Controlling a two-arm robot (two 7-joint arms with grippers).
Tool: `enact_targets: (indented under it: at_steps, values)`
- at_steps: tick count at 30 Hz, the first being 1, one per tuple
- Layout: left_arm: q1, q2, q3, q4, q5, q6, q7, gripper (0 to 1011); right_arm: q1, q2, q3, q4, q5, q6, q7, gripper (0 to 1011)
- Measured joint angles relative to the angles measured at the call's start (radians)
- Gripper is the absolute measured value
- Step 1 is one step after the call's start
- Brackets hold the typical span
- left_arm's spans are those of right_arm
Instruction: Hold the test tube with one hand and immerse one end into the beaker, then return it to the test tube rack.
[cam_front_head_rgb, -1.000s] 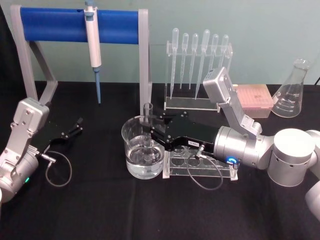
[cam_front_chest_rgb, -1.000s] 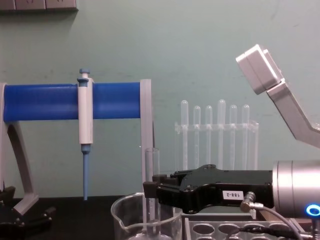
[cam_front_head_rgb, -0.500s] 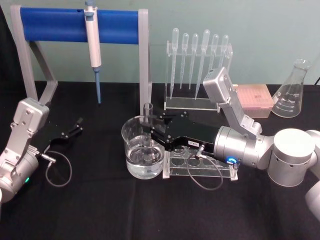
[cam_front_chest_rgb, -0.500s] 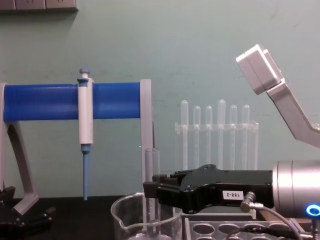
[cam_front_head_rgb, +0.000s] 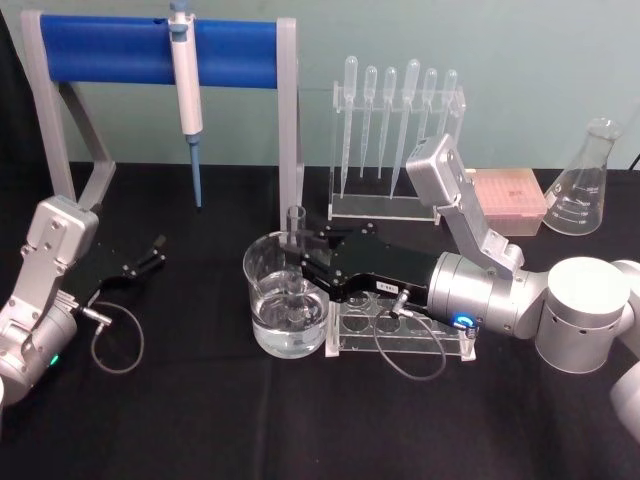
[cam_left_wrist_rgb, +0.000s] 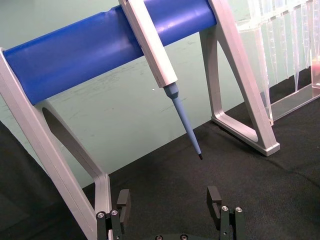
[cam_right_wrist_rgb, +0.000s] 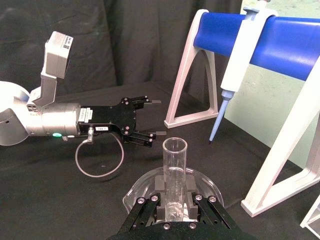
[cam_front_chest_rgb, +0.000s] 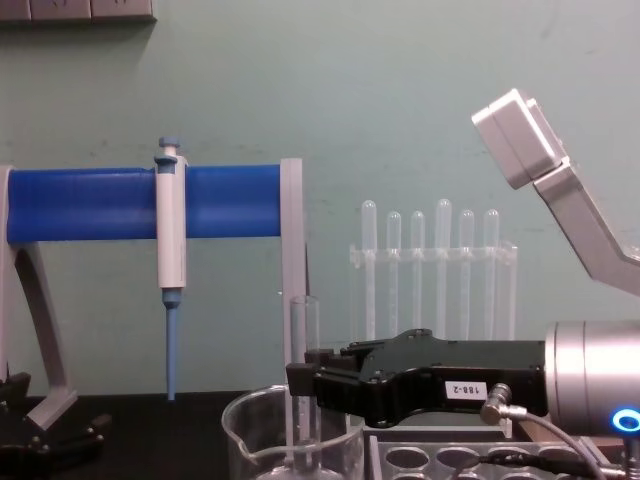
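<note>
The test tube (cam_front_head_rgb: 295, 228) stands upright inside the beaker (cam_front_head_rgb: 252, 280), its lower end down in the clear liquid. My right gripper (cam_front_head_rgb: 297, 258) reaches in from the right over the beaker's rim and is shut on the test tube at mid-height. From the side, the test tube (cam_front_chest_rgb: 303, 325) rises above the right gripper (cam_front_chest_rgb: 300, 380) and the beaker (cam_front_chest_rgb: 243, 440). In the right wrist view the test tube (cam_right_wrist_rgb: 175, 165) sits between the black fingers (cam_right_wrist_rgb: 150, 210) above the beaker (cam_right_wrist_rgb: 212, 185). My left gripper (cam_front_head_rgb: 152, 254) rests open at the table's left, also in its own wrist view (cam_left_wrist_rgb: 169, 200).
A blue-barred stand (cam_front_head_rgb: 160, 50) holding a white-and-blue pipettor (cam_front_head_rgb: 185, 80) is at the back left. A clear pipette rack (cam_front_head_rgb: 398, 130), a pink tip box (cam_front_head_rgb: 508, 198) and a conical flask (cam_front_head_rgb: 588, 180) line the back. A tube rack (cam_front_head_rgb: 400, 325) lies under my right gripper.
</note>
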Motion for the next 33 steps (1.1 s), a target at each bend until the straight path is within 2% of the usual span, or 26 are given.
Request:
enact_targets:
  at_steps: [33]
  values:
    - [0.000,0.000,0.000,0.000,0.000,0.000,0.000,1000,0.000,0.000,0.000,0.000,0.000,0.000,0.000,238]
